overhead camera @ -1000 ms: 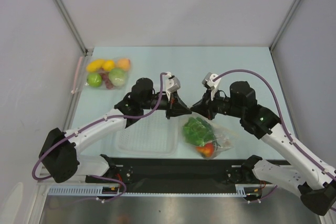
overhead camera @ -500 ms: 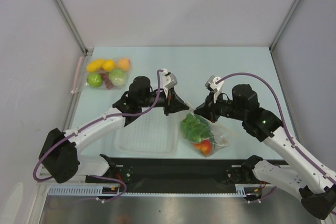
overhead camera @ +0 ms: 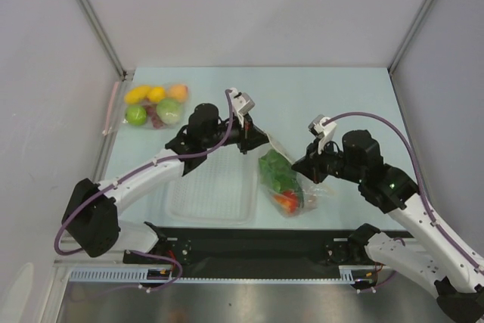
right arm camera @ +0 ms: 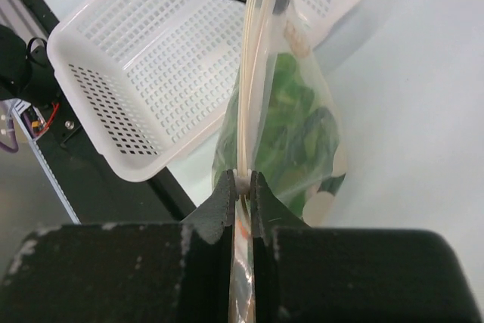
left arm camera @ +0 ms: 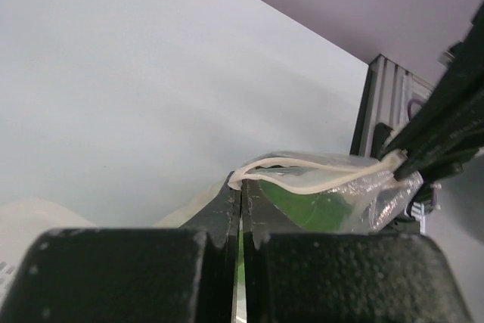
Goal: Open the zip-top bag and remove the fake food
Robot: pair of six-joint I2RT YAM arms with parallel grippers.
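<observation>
My left gripper is pinched tight on one end of the zip strip, and my right gripper is clamped on the other. The zip-top bag hangs between them, just right of the white basket and low over the worktop. I judge the lips need an even, gentle pull apart so that neither corner slips. The strip's long axis runs left to right between my arms. The mouth faces up, and the fake food sags toward the near edge.
</observation>
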